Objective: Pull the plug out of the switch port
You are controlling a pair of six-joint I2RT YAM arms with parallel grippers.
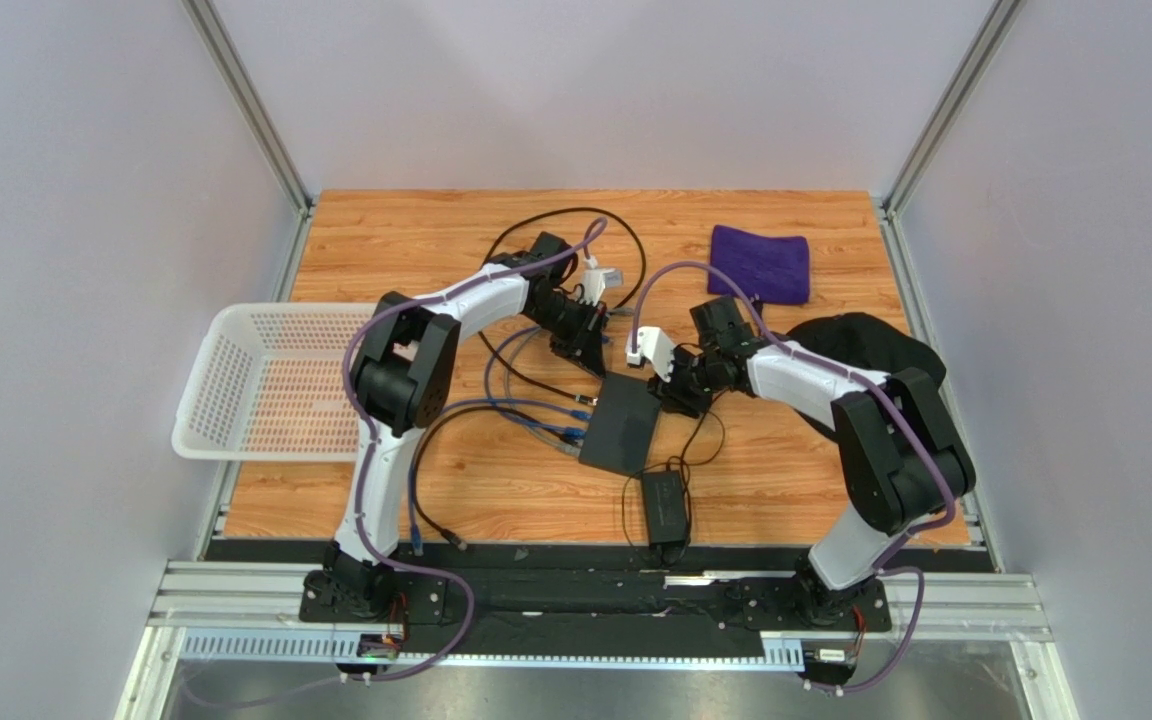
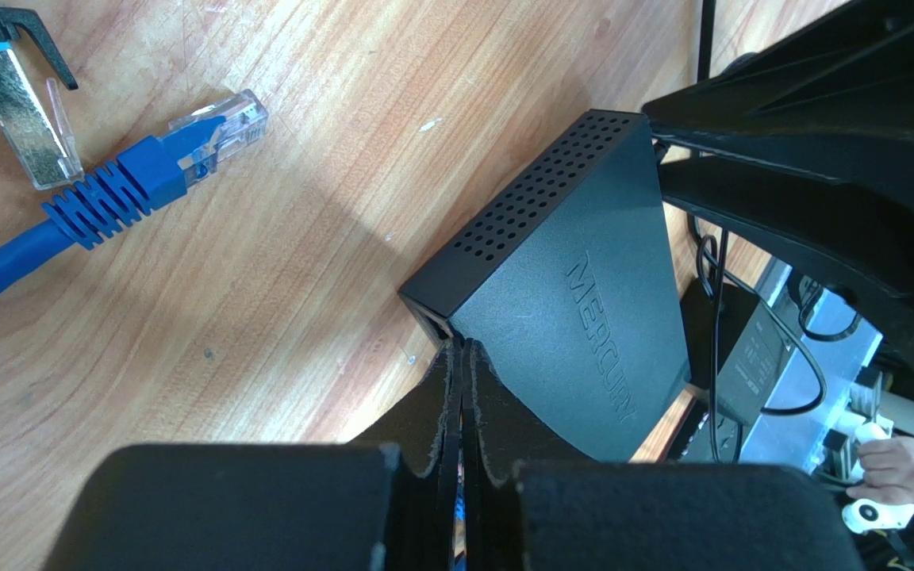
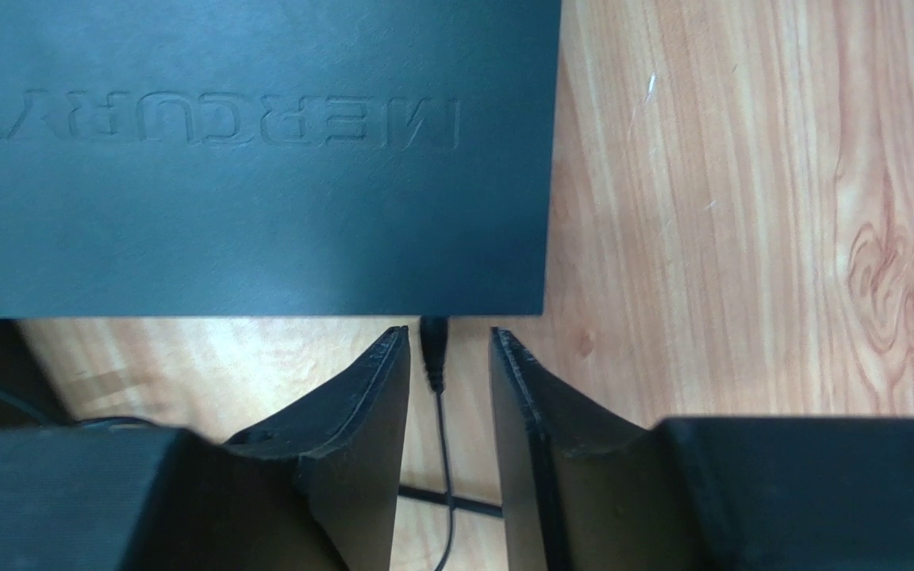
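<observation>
The switch [image 1: 620, 428] is a flat black box marked MERCURY, lying mid-table. A thin black plug [image 3: 431, 345] with a black cord sits in its edge. My right gripper [image 3: 448, 333] is open, one finger on each side of that plug, with a gap on both sides. In the top view the right gripper [image 1: 683, 393] is at the switch's right side. My left gripper [image 2: 464, 345] is shut, its tips against a corner of the switch [image 2: 569, 297]. A sliver of blue shows in the slit between its fingers; I cannot tell that anything is held.
A loose blue plug [image 2: 206, 137] and a metal-shelled plug [image 2: 15, 101] lie on the wood left of the switch. Blue cables [image 1: 537, 405] run to the switch's left edge. A black power brick [image 1: 665, 506] lies in front, a white basket [image 1: 267, 383] at left, a purple cloth [image 1: 760, 263] behind.
</observation>
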